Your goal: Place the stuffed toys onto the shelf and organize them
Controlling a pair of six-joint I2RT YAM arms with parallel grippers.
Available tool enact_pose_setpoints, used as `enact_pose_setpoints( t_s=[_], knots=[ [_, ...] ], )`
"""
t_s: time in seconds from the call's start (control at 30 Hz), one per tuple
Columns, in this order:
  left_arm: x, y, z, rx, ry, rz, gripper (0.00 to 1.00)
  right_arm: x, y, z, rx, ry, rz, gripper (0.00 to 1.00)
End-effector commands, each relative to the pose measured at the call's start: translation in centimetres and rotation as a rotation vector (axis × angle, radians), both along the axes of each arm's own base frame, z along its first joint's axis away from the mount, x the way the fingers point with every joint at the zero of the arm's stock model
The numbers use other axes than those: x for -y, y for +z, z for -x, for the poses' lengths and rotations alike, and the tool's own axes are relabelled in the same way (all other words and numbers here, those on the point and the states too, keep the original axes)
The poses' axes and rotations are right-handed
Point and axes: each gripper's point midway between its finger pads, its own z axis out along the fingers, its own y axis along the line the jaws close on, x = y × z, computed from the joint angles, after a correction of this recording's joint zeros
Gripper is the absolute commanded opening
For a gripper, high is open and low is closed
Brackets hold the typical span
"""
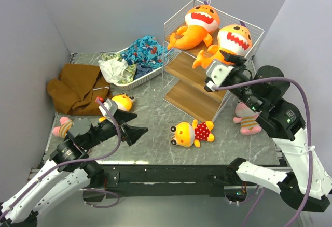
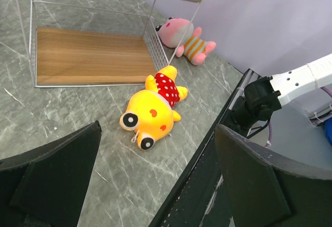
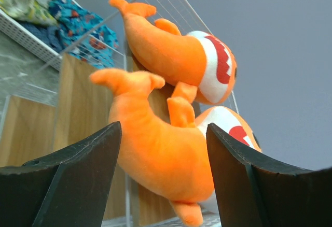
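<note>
Two orange shark plushes (image 1: 199,22) (image 1: 233,40) lie side by side on the top tier of the white wire shelf (image 1: 187,95). My right gripper (image 1: 232,59) (image 3: 163,133) is open just in front of the nearer shark (image 3: 161,149), its jaws standing either side of the body. A yellow-headed doll in a red dotted dress (image 1: 192,132) (image 2: 153,110) lies on the table in front of the shelf. My left gripper (image 1: 136,125) (image 2: 158,180) hovers open and empty to its left. A second doll (image 1: 122,102) sits behind that arm. Pink striped plushes lie at far left (image 1: 62,128) and right of the shelf (image 1: 248,121) (image 2: 187,38).
A low white basket (image 1: 136,82) of blue and green clothes (image 1: 142,51) stands at the back, left of the shelf. A brown cloth (image 1: 75,89) lies at back left. Grey walls close in on three sides. The table's black front edge (image 2: 207,149) runs along the near side.
</note>
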Motion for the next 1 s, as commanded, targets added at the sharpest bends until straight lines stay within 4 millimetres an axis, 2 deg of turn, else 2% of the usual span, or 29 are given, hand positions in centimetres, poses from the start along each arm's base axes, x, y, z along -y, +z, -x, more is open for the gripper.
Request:
enact_pose_setpoints(
  t_s=[0.0, 0.07, 0.27, 0.4, 0.57, 0.77, 0.97],
  knots=[
    [-0.1, 2.8, 0.4, 0.051, -0.01, 0.057, 0.96, -1.0, 2.6, 1.4, 0.0, 0.081, -0.139, 0.75],
    [-0.1, 2.8, 0.4, 0.05, -0.007, 0.058, 0.96, -1.2, 2.7, 1.4, -0.009, 0.091, -0.138, 0.75],
    [-0.2, 2.8, 0.4, 0.05, -0.004, 0.058, 0.96, -1.7, 0.9, 0.5, -0.061, 0.081, -0.095, 0.76],
    [-0.3, 2.9, 0.4, 0.055, -0.001, 0.059, 0.96, -2.0, 0.5, 1.1, -0.077, 0.114, -0.07, 0.83],
    [-0.2, 2.9, 0.4, 0.053, -0.004, 0.058, 0.96, -1.1, -0.7, 0.0, -0.083, 0.044, -0.014, 0.84],
    [-0.2, 2.9, 0.4, 0.054, -0.006, 0.058, 0.96, 0.5, -0.2, -1.5, -0.033, -0.069, 0.034, 0.73],
    [-0.2, 3.0, 0.4, 0.055, -0.006, 0.059, 0.96, 0.8, -0.2, -2.8, -0.034, -0.114, 0.07, 0.65]
  ],
)
